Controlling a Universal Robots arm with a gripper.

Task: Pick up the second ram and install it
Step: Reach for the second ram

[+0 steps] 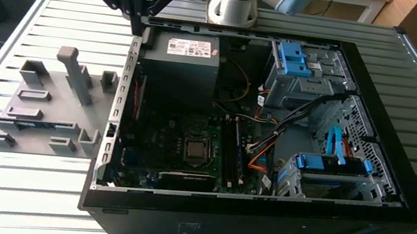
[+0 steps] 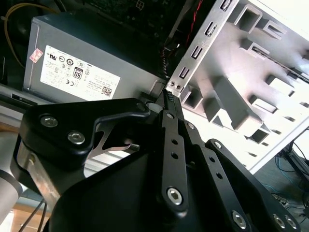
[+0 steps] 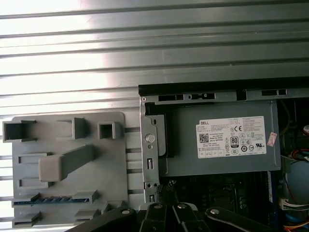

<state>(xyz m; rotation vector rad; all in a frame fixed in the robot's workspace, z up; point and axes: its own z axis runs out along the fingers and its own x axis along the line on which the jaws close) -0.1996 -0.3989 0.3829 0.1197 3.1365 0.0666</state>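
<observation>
The second ram is a thin blue stick lying in a slot of the grey fixture plate. In the exterior view this ram sits low on the fixture, left of the open computer case. My gripper hangs above the case's rear left corner, over the side wall between the power supply and the fixture. Its fingers meet at the tips in both wrist views, with nothing between them. The ram is well apart from the gripper.
The motherboard's memory slots run beside the processor socket inside the case. Blue drive latches and cable bundles fill the case's right side. A tall grey block stands up from the fixture. Everything rests on a slatted metal table.
</observation>
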